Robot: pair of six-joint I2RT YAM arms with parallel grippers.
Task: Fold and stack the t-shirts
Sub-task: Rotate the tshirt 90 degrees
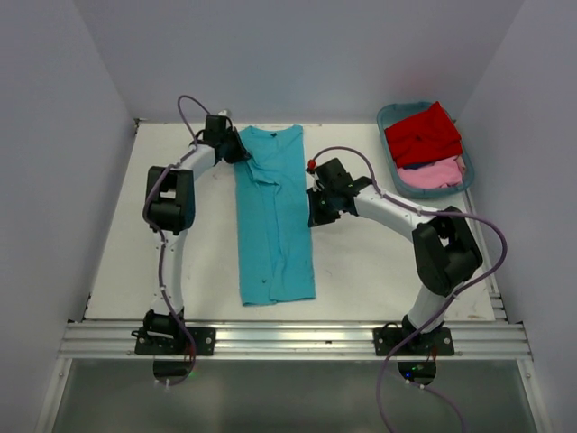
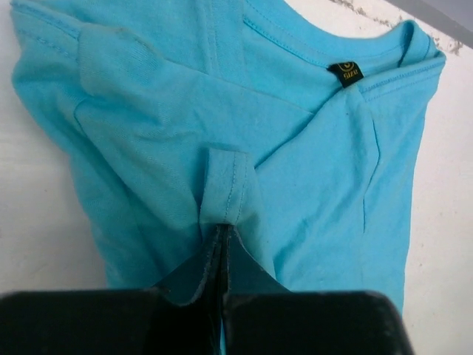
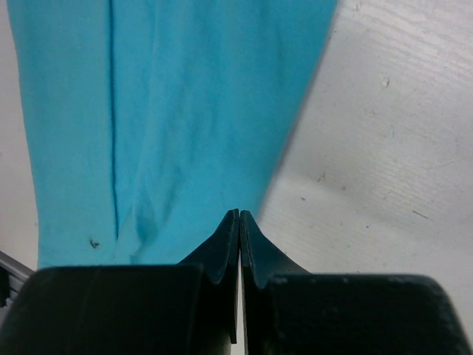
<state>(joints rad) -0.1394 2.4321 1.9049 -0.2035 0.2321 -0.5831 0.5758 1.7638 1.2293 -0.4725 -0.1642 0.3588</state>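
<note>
Closest in ran the mounting rail [image 1: 288,341]. The left gripper [image 2: 223,235] was clamped on a pinch of sleeve hem by the collar of the turquoise t-shirt [image 1: 275,225], a long, rumpled strip lying between the grippers. Lengthwise folding looked nearly done; a crosswise fold seemed due next, needing level ends. The right gripper [image 3: 239,216] was closed at the cloth's edge, grip unclear; right of it, the tub [image 1: 381,120] held the red t-shirt [image 1: 422,133] and pink t-shirt [image 1: 435,173].

Overhead view wide; wrist views close on turquoise t-shirt [image 1: 275,225]
</note>
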